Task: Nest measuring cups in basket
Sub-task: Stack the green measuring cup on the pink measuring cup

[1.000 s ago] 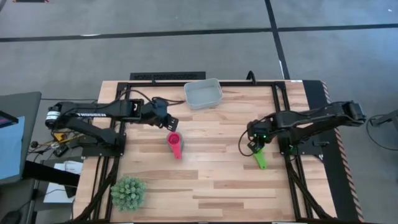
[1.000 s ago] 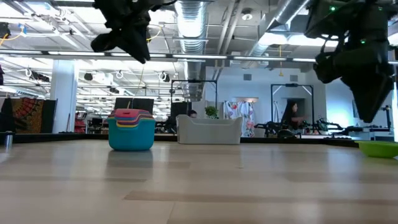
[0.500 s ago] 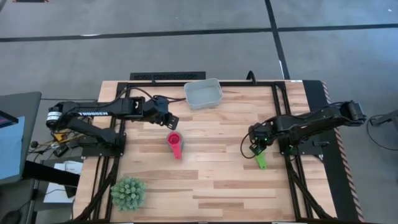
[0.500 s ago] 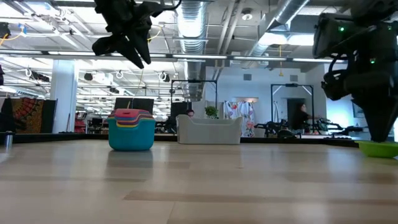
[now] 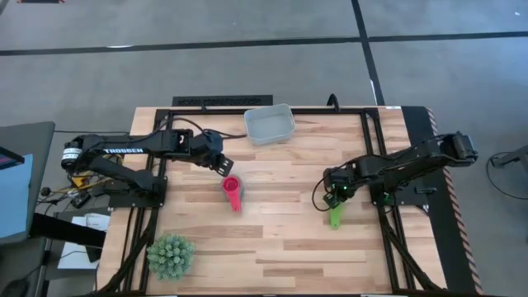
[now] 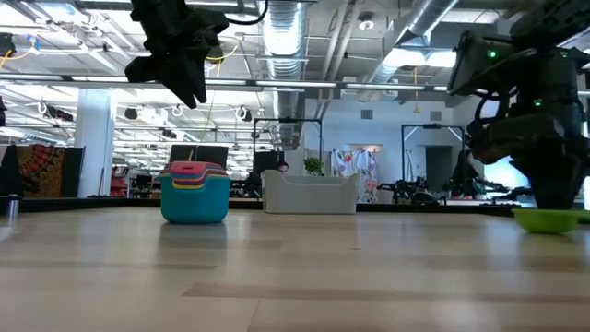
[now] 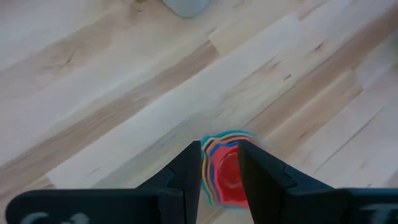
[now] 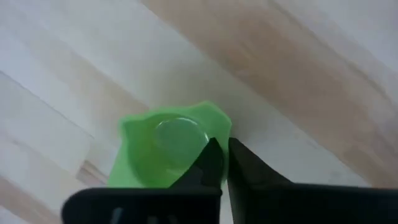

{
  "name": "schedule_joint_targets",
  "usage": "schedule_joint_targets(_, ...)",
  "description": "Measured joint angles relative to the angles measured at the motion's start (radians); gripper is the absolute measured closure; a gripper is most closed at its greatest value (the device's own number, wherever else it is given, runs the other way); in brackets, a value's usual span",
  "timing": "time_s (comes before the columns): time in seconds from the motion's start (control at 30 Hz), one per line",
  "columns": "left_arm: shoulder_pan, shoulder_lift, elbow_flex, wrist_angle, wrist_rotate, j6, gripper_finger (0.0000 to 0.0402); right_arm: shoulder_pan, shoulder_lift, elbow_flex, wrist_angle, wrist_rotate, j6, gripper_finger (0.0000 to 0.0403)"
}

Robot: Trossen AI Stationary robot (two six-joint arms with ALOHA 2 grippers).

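A nested stack of measuring cups [image 5: 232, 190], red on top and blue-green outermost [image 6: 194, 194], stands on its base at mid-table. My left gripper [image 5: 223, 164] hovers open high above its far-left side [image 6: 187, 88]; the left wrist view shows the stack [image 7: 227, 171] between my fingers. The green measuring cup [image 5: 336, 216] sits right of centre, with my right gripper [image 5: 332, 196] shut on it. The pale grey-blue basket [image 5: 288, 130] stands at the far edge. My right gripper [image 8: 221, 144] pinches the green cup's bowl wall at its rim [image 8: 219, 127], one finger inside the bowl and one outside. The fingers come from above, slanting down. The cup [image 6: 550, 219] stays upright and looks to rest on the table.
A spiky green plant [image 5: 170, 255] sits at the near-left corner. The black arm frame [image 5: 375, 140] runs along the table's far edge and both sides. Bare wood lies between the stack and the green cup.
My right gripper has come down onto the green cup, then moved a little toward the table's left. The cup slid that way with it and turned, its handle swinging toward the near edge. My left gripper has stayed high above the stack, shifting only slightly.
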Motion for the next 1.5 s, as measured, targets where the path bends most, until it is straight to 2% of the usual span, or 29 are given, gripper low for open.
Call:
schedule_joint_targets(0.23,0.002,-0.011,0.000,-0.090,0.023,0.036,0.0309,-0.001,0.007,0.094,0.102,0.044,0.080,0.0391)
schedule_joint_targets(0.43,0.006,-0.026,0.000,-0.160,0.017,0.050,0.0309,-0.024,0.082,0.237,0.158,0.074,0.076,0.0395)
schedule_joint_targets(0.7,0.023,-0.068,0.000,-0.202,-0.005,0.065,0.0309,-0.049,0.271,0.497,0.159,0.076,0.033,0.0393)
schedule_joint_targets(0.93,0.052,-0.179,0.000,-0.229,-0.058,0.073,0.0309,-0.049,0.436,0.736,0.172,0.093,0.001,0.0390)
schedule_joint_targets(1.23,0.052,-0.279,0.001,-0.246,-0.135,0.128,0.0309,-0.060,0.656,1.007,0.277,0.088,-0.026,0.0393)
schedule_joint_targets(1.4,0.052,-0.294,0.001,-0.265,-0.134,0.183,0.0309,-0.070,0.793,1.168,0.280,0.042,-0.125,0.0391)
schedule_joint_targets(1.5,0.052,-0.295,0.001,-0.284,-0.135,0.205,0.0309,-0.076,0.864,1.263,0.222,0.026,-0.206,0.0393)
